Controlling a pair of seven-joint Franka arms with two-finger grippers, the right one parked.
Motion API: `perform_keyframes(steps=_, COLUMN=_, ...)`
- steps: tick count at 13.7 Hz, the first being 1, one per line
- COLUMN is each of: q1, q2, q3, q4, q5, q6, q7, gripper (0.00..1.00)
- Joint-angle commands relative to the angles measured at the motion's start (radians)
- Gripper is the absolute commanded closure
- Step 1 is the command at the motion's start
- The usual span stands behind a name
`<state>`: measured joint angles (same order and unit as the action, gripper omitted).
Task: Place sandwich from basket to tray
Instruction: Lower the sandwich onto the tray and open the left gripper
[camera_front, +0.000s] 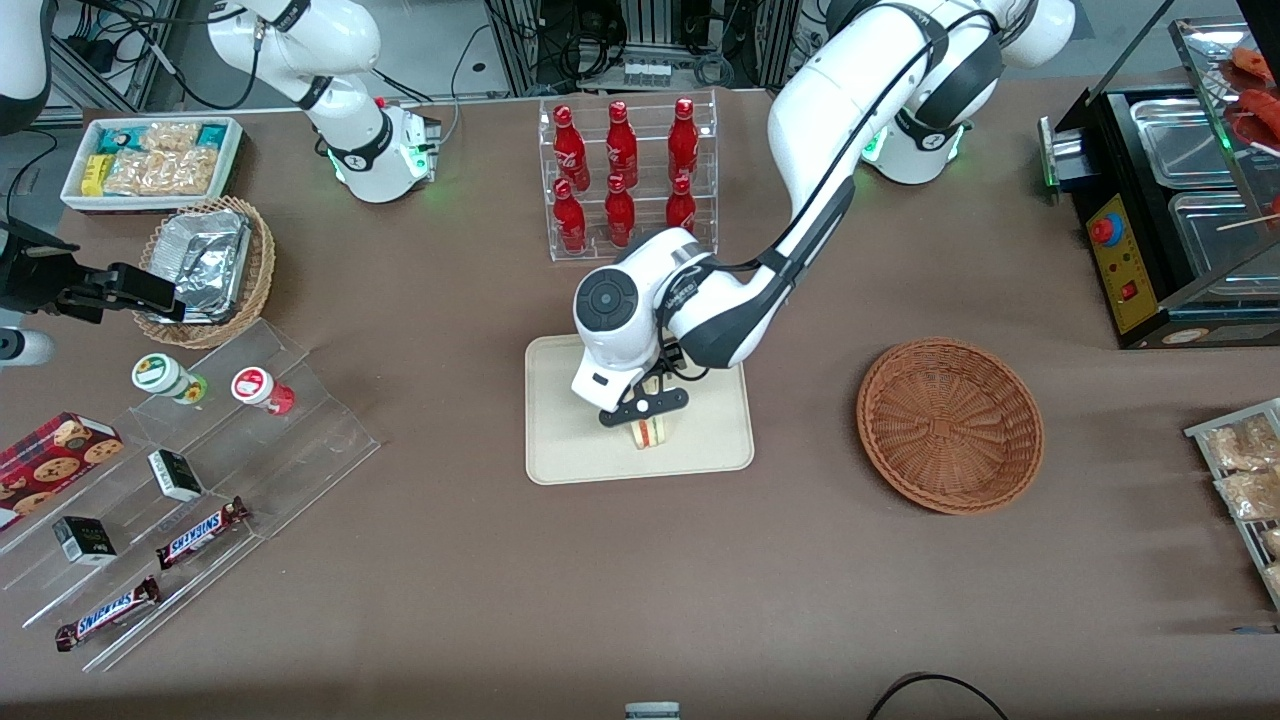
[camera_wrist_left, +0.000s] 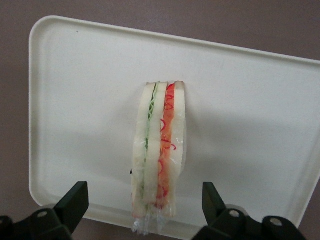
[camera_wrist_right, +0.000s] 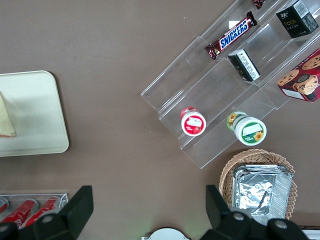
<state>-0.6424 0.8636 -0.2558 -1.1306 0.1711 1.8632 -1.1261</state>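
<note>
My gripper hangs over the tray, low above the sandwich. The two fingers are spread wide apart. The sandwich lies between them, but neither finger touches it; there is a clear gap on each side. The sandwich rests on the tray, standing on its edge, so I see the white bread and the green and red filling lines from above. Its clear wrap sticks out at the end closest to my fingertips, near the rim of the tray.

In the front view, the sandwich shows just under my gripper, on the part of the tray nearer to the front camera. The basket lies on the brown table well apart from my gripper, toward the working arm's end, and I see nothing inside it. The rack of red bottles stands farther from the front camera than the tray.
</note>
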Motion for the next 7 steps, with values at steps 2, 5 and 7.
perform_keyframes(steps=2, q1=-0.006, q2=-0.081, q3=0.001, q4=0.02, q5=0.001, q6=-0.071, q7=0.0, gripper=0.0)
perform_keyframes(steps=5, q1=0.044, q2=-0.127, q3=0.001, q4=0.011, q5=-0.007, q6=-0.117, q7=0.176, gripper=0.0)
perform_keyframes(steps=7, q1=0.108, q2=-0.153, q3=0.003, q4=0.008, q5=-0.03, q6=-0.172, q7=0.327, gripper=0.0)
